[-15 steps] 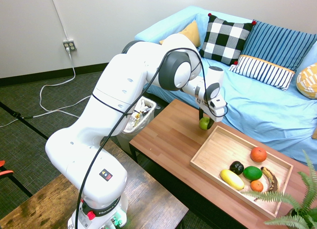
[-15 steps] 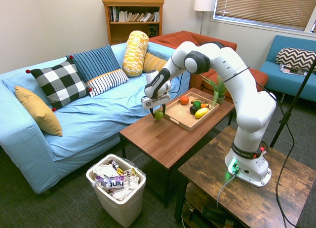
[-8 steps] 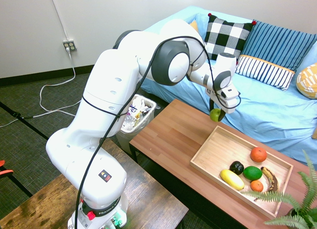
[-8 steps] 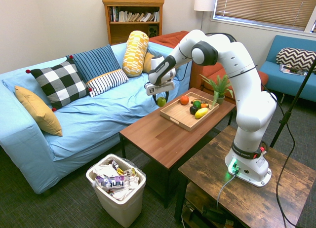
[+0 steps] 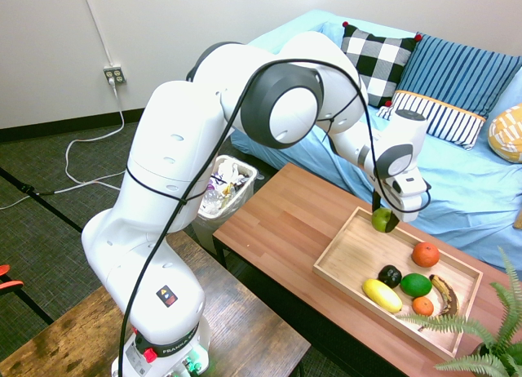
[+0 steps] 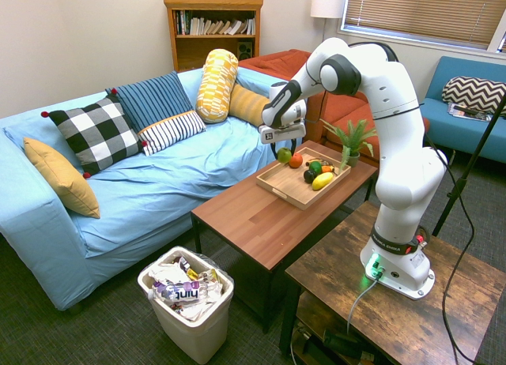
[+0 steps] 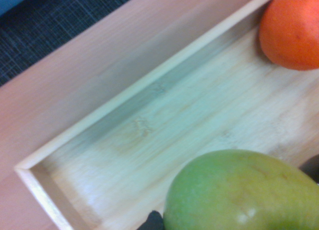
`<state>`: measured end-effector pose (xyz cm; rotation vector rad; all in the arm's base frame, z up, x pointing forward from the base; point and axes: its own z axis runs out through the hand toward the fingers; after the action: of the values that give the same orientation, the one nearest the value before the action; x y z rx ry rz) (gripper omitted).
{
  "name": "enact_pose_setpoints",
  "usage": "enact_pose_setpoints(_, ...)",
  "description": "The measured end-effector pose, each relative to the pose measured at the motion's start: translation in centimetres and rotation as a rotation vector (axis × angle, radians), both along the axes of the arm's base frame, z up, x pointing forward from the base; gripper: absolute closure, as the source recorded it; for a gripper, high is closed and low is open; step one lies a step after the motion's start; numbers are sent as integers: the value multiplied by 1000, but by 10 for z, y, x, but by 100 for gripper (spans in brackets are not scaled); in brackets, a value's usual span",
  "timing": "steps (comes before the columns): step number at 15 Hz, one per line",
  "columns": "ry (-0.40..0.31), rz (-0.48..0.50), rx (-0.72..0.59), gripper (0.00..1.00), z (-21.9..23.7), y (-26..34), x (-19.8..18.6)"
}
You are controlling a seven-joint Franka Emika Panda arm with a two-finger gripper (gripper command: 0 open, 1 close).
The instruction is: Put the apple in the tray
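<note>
Both exterior views bright, evenly lit; soft diffuse indoor light, no hard shadows. Window blinds (image 6: 423,13) at upper right of second exterior view glow pale, daylight behind them. Faint sheen on the white arm's (image 5: 175,148) shell in first exterior view. Desk (image 6: 261,215) top shows mild soft reflection. Both wide-angle: straight lines bow slightly toward frame edges. Exterior focus sharp throughout.

Wrist view soft, out of focus overall. Apple (image 7: 239,190) closest, blurred, small pale highlight on skin. Orange (image 7: 291,31) blurred too. Tray (image 7: 149,135) grain smeared; a dim shadow band lies along its inner wall.
</note>
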<state>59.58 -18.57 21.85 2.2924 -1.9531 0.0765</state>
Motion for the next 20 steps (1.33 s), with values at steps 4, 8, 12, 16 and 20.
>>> enact_pose_setpoints(4, 20, -12, 8, 100, -24, -7, -24)
enact_pose_setpoints(8, 41, -13, 19, 100, -48, -8, -42)
enact_pose_setpoints(12, 61, -16, 34, 100, -74, -10, -55)
enact_pose_setpoints(16, 60, -19, 44, 100, -88, -15, -62)
enact_pose_setpoints(20, 60, -7, 59, 100, -101, -10, -63)
